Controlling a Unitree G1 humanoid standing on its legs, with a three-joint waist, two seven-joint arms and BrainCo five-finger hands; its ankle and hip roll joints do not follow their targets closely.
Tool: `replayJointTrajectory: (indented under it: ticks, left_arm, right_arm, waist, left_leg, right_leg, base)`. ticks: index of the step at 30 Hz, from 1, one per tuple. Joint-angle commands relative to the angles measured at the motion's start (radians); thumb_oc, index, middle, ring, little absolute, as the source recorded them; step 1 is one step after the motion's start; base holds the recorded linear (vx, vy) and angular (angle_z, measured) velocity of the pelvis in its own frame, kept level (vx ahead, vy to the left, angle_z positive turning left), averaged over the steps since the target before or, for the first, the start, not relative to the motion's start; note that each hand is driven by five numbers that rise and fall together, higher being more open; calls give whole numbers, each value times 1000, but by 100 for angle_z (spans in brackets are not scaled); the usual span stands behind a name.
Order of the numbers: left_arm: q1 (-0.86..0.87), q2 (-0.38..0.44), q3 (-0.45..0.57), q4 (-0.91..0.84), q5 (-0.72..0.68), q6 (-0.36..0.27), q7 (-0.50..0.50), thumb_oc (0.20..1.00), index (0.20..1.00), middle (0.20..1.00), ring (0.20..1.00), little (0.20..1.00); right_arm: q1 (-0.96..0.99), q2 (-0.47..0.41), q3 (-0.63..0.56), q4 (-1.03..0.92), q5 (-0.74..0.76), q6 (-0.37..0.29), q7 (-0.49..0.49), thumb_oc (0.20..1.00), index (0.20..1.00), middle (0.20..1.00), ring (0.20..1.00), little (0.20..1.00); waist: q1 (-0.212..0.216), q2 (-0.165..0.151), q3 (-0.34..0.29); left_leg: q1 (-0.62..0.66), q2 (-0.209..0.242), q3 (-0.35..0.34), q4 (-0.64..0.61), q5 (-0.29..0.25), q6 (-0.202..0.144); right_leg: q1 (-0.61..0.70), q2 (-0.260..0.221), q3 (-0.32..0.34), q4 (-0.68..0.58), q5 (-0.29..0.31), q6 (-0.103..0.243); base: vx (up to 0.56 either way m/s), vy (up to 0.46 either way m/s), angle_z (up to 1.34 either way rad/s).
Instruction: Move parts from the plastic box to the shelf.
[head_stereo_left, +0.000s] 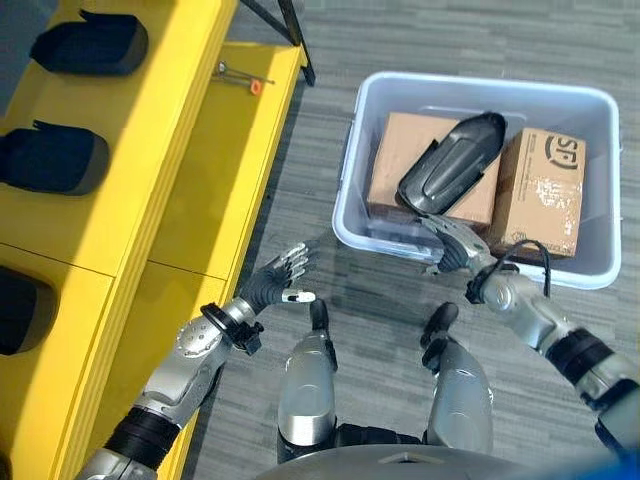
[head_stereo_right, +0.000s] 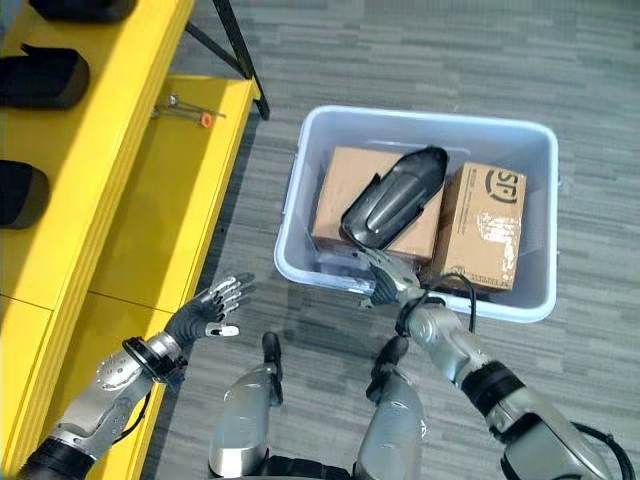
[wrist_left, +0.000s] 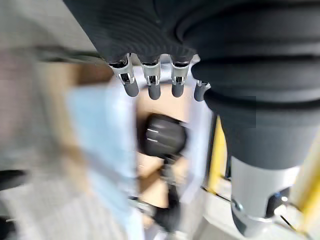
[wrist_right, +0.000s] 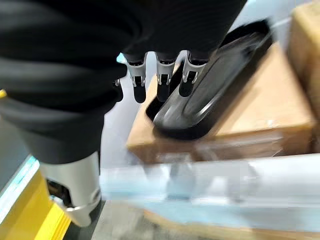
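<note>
Yellow painted metal shelf (head_stereo_left: 190, 180) stands just beyond my left hand (head_stereo_left: 275, 280), whose fingers are spread and relaxed, holding nothing, above the grey carpet floor (head_stereo_left: 420, 40). Dark moulded parts (head_stereo_left: 88, 45) already sit in the shelf's bays, well past those fingertips. Further right, the pale translucent plastic box (head_stereo_right: 300, 175) holds two brown cardboard cartons (head_stereo_right: 487, 225), and across the left one lies the long black glossy plastic shell part (head_stereo_right: 393, 200). My right hand (head_stereo_right: 392, 275) reaches over the box's near wall, fingers straight and loose, tips near the shell's closest end; I cannot tell if they touch it. I judge the grasp not yet made. The shell is smooth, curved and lying flat, so a pinch at its end could let it pivot, slip back or snag the box rim.
</note>
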Motion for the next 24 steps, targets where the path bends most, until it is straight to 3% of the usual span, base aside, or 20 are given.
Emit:
replayJointTrajectory:
  ticks: [1, 4, 5, 7, 11, 14, 20, 22, 24]
  left_arm:
    - [19, 47, -34, -44, -127, 10, -169, 1000, 1000, 1000, 1000, 1000]
    - [32, 52, -25, -73, -137, 22, -264, 1000, 1000, 1000, 1000, 1000]
    - [47, 82, -21, -108, -170, -31, -319, 1000, 1000, 1000, 1000, 1000]
    - [53, 94, -16, -122, -222, -64, -336, 1000, 1000, 1000, 1000, 1000]
    - [57, 103, 14, -126, -323, -58, -391, 1000, 1000, 1000, 1000, 1000]
    - [29, 93, 26, -72, -328, -25, -317, 1000, 1000, 1000, 1000, 1000]
    - [6, 59, 83, 22, -194, 51, -84, 1000, 1000, 1000, 1000, 1000]
    - [-12, 37, 98, 66, -111, -13, 72, 1000, 1000, 1000, 1000, 1000]
    - [-33, 19, 97, 101, -48, -34, 103, 1000, 1000, 1000, 1000, 1000]
  right_arm:
    - [23, 22, -61, -116, 103, -187, -110, 1000, 1000, 1000, 1000, 1000]
    - [75, 18, -84, -137, 144, -205, -84, 1000, 1000, 1000, 1000, 1000]
    - [124, 13, -99, -133, 155, -206, -70, 1000, 1000, 1000, 1000, 1000]
    - [149, 17, -100, -121, 170, -204, -69, 1000, 1000, 1000, 1000, 1000]
    - [189, 35, -104, -118, 186, -243, -47, 1000, 1000, 1000, 1000, 1000]
    - [203, 47, -101, -124, 199, -253, -72, 1000, 1000, 1000, 1000, 1000]
    - [293, 57, -188, -112, 182, -248, -74, 1000, 1000, 1000, 1000, 1000]
    - [325, 58, -216, -116, 172, -236, -76, 1000, 1000, 1000, 1000, 1000]
    - [339, 61, -230, -112, 163, -234, -83, 1000, 1000, 1000, 1000, 1000]
  waist:
    - [-10, -38, -92]
    - [-26, -42, -118]
    - [-47, -48, -142]
    - [-56, -51, -157]
    - [-77, -57, -195]
    - [-93, -62, -220]
    - [-132, -67, -235]
    - [-146, -75, -227]
    - [-157, -84, -215]
  left_leg:
    - [-34, 2, -2, 56, -32, 33]
    - [-8, 2, 6, 47, -36, 33]
    - [13, 4, 19, 47, -42, 32]
    - [27, 3, 25, 43, -46, 35]
    - [59, 6, 39, 18, -42, 31]
    - [77, 9, 51, 8, -41, 25]
    - [96, 8, 85, 9, -58, 28]
    - [98, 13, 101, 15, -67, 30]
    - [95, 20, 118, 24, -73, 30]
  right_leg:
    - [100, -12, 58, -8, -94, 90]
    - [127, -8, 65, -30, -89, 93]
    - [148, -7, 75, -45, -85, 93]
    - [162, -6, 82, -55, -85, 93]
    - [189, 0, 100, -81, -80, 96]
    - [201, 3, 110, -95, -78, 98]
    - [195, -10, 134, -115, -57, 112]
    - [185, -16, 137, -113, -53, 119]
    - [172, -18, 138, -109, -50, 121]
  base:
    - [98, 34, -7]
    - [94, 32, -15]
    - [88, 38, -19]
    - [77, 21, -18]
    - [84, 8, -14]
    - [80, 3, -21]
    - [38, 7, -19]
    - [13, -38, -13]
    - [-6, -47, -11]
